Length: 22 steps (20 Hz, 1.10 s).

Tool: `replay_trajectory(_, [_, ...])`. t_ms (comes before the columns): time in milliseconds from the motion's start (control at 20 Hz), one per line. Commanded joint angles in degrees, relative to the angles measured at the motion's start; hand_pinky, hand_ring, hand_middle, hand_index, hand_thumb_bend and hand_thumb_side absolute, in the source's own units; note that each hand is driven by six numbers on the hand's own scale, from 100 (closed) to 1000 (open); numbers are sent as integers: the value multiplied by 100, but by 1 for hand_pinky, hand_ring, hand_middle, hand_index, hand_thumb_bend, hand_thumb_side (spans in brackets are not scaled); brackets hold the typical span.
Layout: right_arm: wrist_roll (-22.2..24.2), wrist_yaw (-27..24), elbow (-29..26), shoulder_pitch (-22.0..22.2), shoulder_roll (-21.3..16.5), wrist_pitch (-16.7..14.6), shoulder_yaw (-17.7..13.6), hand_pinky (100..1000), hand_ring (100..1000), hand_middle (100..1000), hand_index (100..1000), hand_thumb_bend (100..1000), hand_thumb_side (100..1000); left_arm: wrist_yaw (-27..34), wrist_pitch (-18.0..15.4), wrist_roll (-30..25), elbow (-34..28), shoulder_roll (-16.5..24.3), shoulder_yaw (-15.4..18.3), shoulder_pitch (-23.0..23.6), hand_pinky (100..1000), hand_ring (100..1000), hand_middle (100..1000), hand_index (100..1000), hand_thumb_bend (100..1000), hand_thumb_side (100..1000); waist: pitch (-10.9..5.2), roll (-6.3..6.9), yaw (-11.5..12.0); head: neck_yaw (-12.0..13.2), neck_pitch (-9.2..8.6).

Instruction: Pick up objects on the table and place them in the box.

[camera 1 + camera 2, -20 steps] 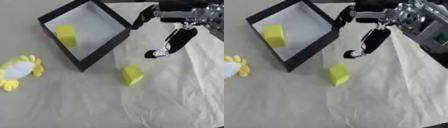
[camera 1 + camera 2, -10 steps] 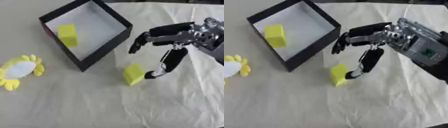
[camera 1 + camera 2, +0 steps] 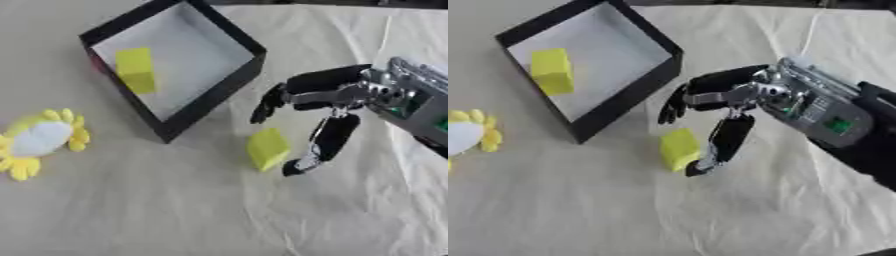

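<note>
Right hand (image 3: 337, 97) hangs over the cloth-covered bench (image 3: 175, 210), fingers spread wide and holding nothing; thumb reaches down beside the target, the other fingers arch above it; left hand not in view.

Black box (image 3: 223, 90) sits up and to the left of the hand, near it, open-topped; one yellow block (image 3: 136, 70) already lies inside on its pale floor.

Yellow-and-white plush toy (image 3: 39, 140) lies far left of the hand, well apart, on the bench; looks soft and compressible, probably best taken across the body.

Loose yellow block (image 3: 267, 148) rests just below the fingers and just left of the thumb tip; whether the thumb touches it, cannot tell. Judged light, probably foam, with slightly yielding matt faces unlikely to slip; not fragile. Best hold: opposite flat side faces, thumb on the right face, fingers on the left, closing low enough not to tip it.
</note>
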Motion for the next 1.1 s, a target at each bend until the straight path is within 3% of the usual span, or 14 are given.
replay_trajectory(50, [-41,253,-100,-8,-30,110,-28,867,840,779,870,526,325,15,-5,-26,-61,78,8,-55,952,990,931,862,124,789,4,65,12,-14,-11])
replay_trajectory(650, [-101,704,174,21,251,314,155,853,818,757,848,510,282,33,11,-73,-50,17,-8,-53,954,998,937,860,127,796,82,63,39,-38,-43])
replay_trajectory(950, [-287,823,496,-19,391,381,230,823,773,686,786,434,106,37,26,-98,-39,-7,-24,-60,955,1000,937,861,128,797,104,56,49,-44,-49])
replay_trajectory(1100, [-336,874,656,-30,428,371,265,807,741,642,751,360,100,41,28,-105,-34,-13,-24,-57,956,1000,936,861,128,798,102,52,55,-52,-55])
